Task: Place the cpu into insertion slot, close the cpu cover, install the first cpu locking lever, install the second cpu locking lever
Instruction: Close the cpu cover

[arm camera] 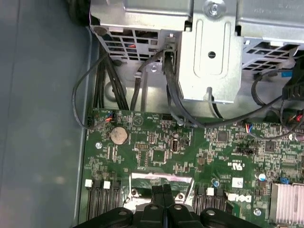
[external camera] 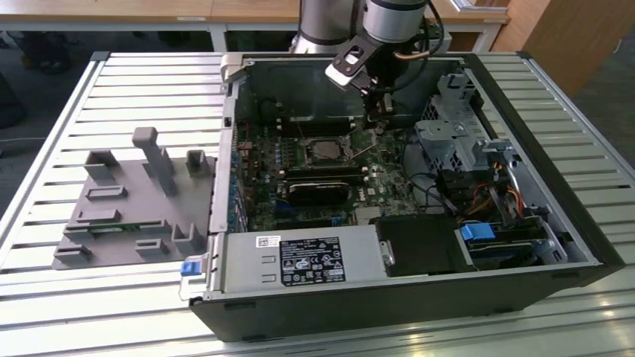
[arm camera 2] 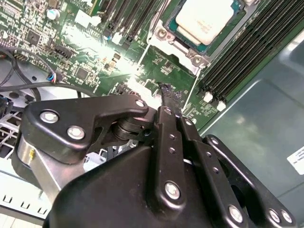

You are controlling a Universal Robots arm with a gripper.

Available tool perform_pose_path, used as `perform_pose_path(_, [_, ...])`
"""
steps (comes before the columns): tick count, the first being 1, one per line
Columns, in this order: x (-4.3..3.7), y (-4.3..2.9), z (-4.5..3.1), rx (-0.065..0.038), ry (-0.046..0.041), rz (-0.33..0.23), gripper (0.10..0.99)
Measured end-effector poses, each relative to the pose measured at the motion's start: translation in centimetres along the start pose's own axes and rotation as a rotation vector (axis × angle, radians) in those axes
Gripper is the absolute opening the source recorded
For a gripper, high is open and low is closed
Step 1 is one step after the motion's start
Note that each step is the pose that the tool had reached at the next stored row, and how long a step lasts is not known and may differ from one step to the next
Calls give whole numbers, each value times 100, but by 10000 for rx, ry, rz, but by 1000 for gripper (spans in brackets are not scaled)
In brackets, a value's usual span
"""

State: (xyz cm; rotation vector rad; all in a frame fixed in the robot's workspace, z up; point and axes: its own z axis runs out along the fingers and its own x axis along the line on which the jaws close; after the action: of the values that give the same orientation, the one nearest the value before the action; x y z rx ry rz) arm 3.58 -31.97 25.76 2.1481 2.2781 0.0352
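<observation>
Grey fixture (external camera: 129,201) is seen at the exterior view's left, then the cpu (external camera: 326,151) is seated on the motherboard (external camera: 382,178) with the cpu cover (arm camera 2: 176,47) lying around it, and the gripper (external camera: 378,120), fingers pinched together on nothing, is held just right of the chip.

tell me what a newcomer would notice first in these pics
The open computer case sits on the slatted table, with the arm reaching in from its far side. The gripper, shut, hangs over the motherboard close to the silvery cpu lying in its socket.
</observation>
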Motion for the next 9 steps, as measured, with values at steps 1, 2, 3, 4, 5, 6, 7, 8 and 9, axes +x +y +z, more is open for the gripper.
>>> perform_pose_path(1, [1, 12, 2, 0, -2, -1, 106])
perform_pose_path(2, [2, 22, 3, 0, -3, -1, 106])
perform_pose_path(3, [4, 33, 4, 0, -4, 0, 106])
perform_pose_path(4, [5, 43, 6, 0, -4, -1, 106])
perform_pose_path(5, [8, 51, 7, 1, -4, -1, 106])
perform_pose_path(6, [13, 60, 9, 1, -6, -1, 106])
perform_pose_path(7, [18, 66, 11, 2, -7, -1, 106])
perform_pose_path(8, [26, 71, 13, 3, -6, -1, 106])
perform_pose_path(9, [34, 77, 16, 4, -8, -1, 106])
